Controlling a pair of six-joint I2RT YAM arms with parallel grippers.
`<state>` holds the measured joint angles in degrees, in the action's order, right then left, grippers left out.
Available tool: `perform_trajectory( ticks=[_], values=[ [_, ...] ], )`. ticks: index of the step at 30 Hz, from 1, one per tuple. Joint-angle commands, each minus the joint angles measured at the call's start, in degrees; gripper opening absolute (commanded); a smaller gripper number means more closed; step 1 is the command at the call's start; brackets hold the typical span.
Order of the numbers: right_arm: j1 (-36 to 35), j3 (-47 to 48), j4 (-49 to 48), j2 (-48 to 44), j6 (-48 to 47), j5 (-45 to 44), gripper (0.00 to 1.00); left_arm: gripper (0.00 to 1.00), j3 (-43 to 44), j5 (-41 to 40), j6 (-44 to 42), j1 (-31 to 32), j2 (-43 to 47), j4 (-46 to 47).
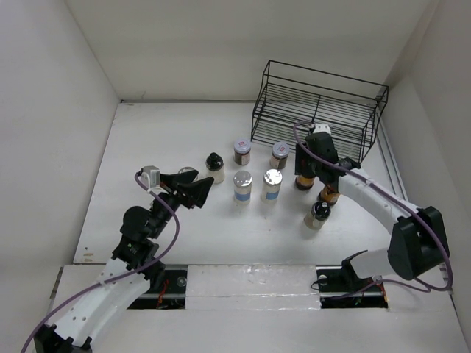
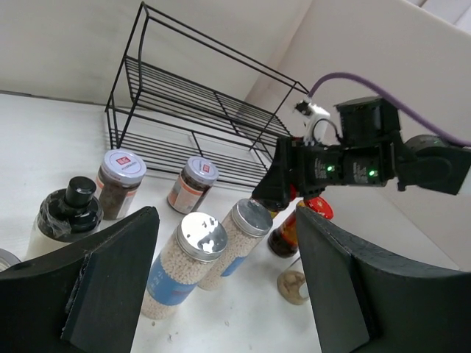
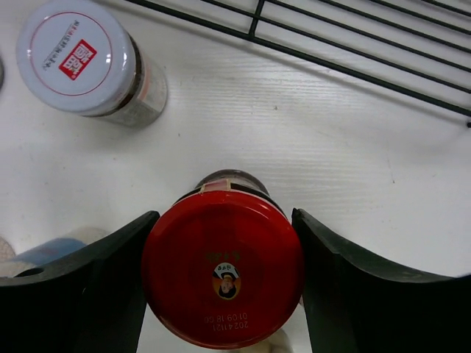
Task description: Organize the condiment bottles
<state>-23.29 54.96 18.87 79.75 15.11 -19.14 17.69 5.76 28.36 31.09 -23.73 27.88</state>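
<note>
Top view: in front of the rack [image 1: 316, 110] stand two spice jars [image 1: 242, 151], two silver-lidded jars [image 1: 242, 185] and two black-capped bottles [image 1: 214, 168]. Left wrist: the left gripper [image 2: 224, 217] gapes wide and empty, silver-lidded jars between it and the rack. Right wrist: the right gripper [image 3: 224, 215] clamps one red-capped bottle [image 3: 222, 268] just before the rack.

Black wire rack [image 1: 316, 110] upright at far right corner of white counter [image 1: 162, 140], two tiers of thin bars, set askew to back wall. Plain white walls [image 1: 221, 44] on three sides. White panel [image 1: 250, 283] along near edge.
</note>
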Motion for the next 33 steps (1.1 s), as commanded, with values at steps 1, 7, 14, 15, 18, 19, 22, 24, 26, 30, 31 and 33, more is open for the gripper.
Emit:
perform_trajectory(
  ticks=[1,7,14,15,18,19,22,24,26,30,31,33],
  values=[
    [-0.9,9.1,-2.4,-7.0,-1.8,-3.1,0.24,0.71,0.8,0.4,0.1,0.3,-0.4,2.2],
    [-0.9,28.9,0.2,-4.1,-5.2,1.7,0.24,0.71,0.9,0.4,0.6,0.3,-1.1,1.7],
    [1.4,55.4,2.6,11.2,-7.0,9.6,0.24,0.72,0.9,0.9,1.2,0.3,-1.1,2.7],
    [1.9,63.0,3.4,13.6,-7.0,10.7,0.24,0.72,0.9,0.9,1.2,0.3,-1.6,2.7],
    [3.2,72.7,2.9,22.5,-6.4,12.8,0.24,0.72,0.9,0.9,1.2,0.3,-3.2,2.7],
    [3.7,78.8,2.9,26.8,-6.4,12.8,0.25,0.72,0.9,1.5,1.2,0.3,-3.2,2.7],
    [4.5,91.9,2.0,33.4,-5.9,12.8,0.25,0.72,0.9,1.5,1.7,0.3,-5.4,3.9],
    [5.1,97.0,1.2,38.7,-3.9,14.0,0.25,0.72,0.9,1.5,1.7,0.3,-6.1,3.9],
    [6.8,96.0,-4.7,39.3,-0.8,15.0,0.25,0.72,0.9,1.5,1.7,0.3,-6.1,4.5],
    [8.1,95.4,-11.3,41.4,2.2,15.9,0.25,0.72,0.4,2.1,1.7,0.3,-6.6,5.1],
    [8.1,96.5,-11.3,42.5,2.2,15.9,0.25,0.72,0.4,1.3,1.7,0.3,-6.6,5.1],
    [8.6,97.4,-12.5,44.8,2.2,15.9,0.25,0.72,0.4,1.3,1.7,0.3,-6.1,5.1]
  ],
)
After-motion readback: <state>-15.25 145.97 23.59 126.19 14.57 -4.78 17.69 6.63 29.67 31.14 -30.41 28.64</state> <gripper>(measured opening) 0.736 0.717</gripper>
